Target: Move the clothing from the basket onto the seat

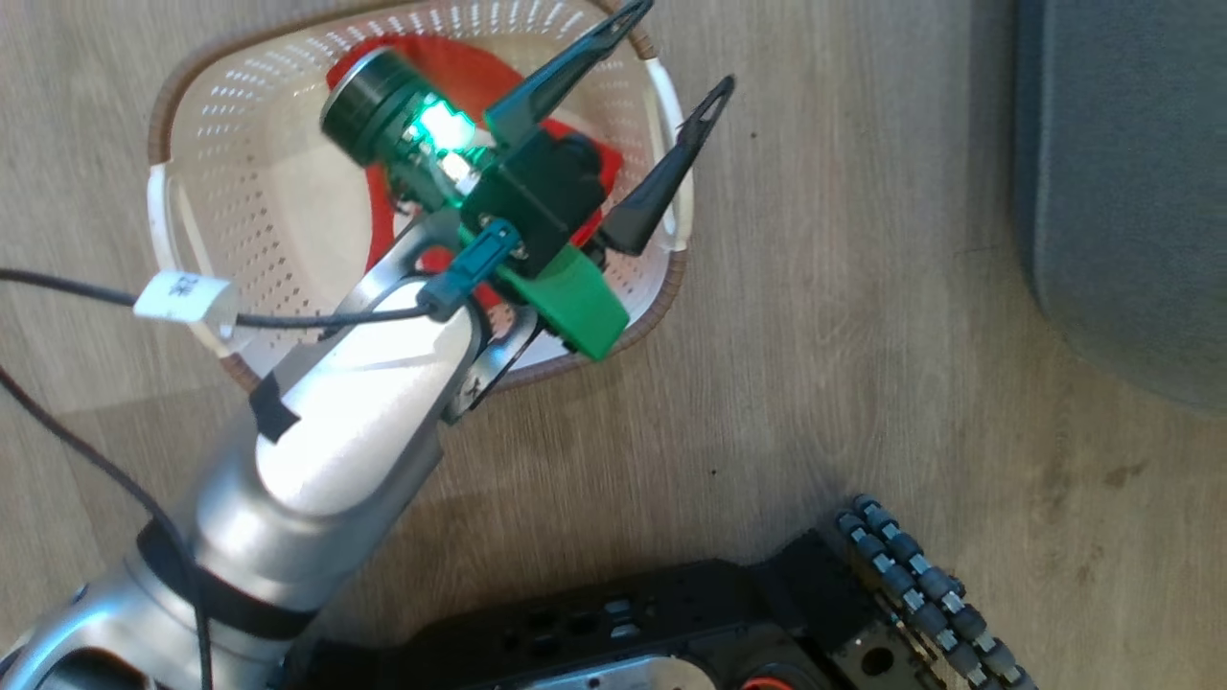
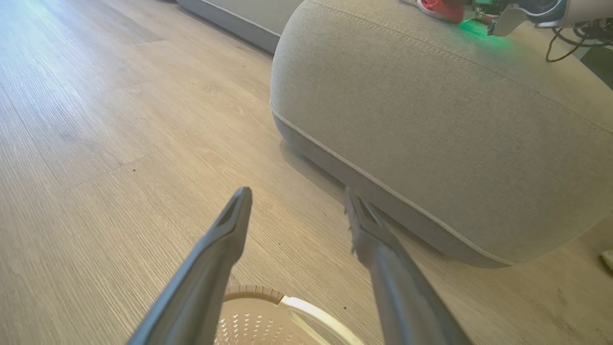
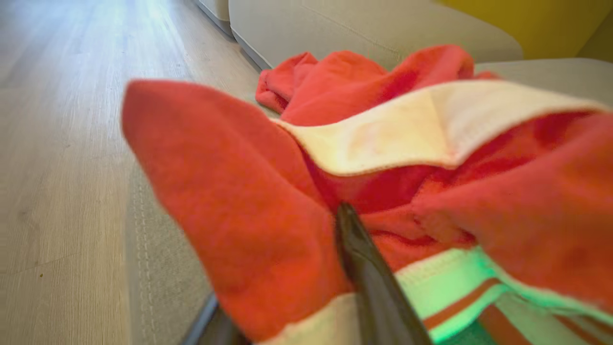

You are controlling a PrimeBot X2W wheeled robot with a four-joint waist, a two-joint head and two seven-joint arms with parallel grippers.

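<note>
- Overhead, finds the left tool poised above the basket at 12 o'clock of the head view, fingers spread wide and gripping nothing.
- Sees part of the clothing lying red inside the basket, mostly hidden under that tool's wrist.
- Places the basket on the floor, pale wood, with the seat well apart at 3 o'clock.
- Along the left wrist view, catches the same spread fingers over bare floor, the basket's rim at 6 o'clock and the seat's rounded corner at 2 o'clock.
- Notes a scrap of red clothing on top of the seat at 1 o'clock there, beside a green glow.
- Along the right wrist view, finds the right tool low over the seat, fingers parted: one dark finger plain at 6 o'clock, the other at 7 o'clock with its tip buried under a red fold.
- Sees that fold lying loose between the fingers, not pinched.
- Finds more clothing heaped on the seat from 9 to 3 o'clock, red with white trim, and a striped white band at 5 o'clock tinted green.
</note>
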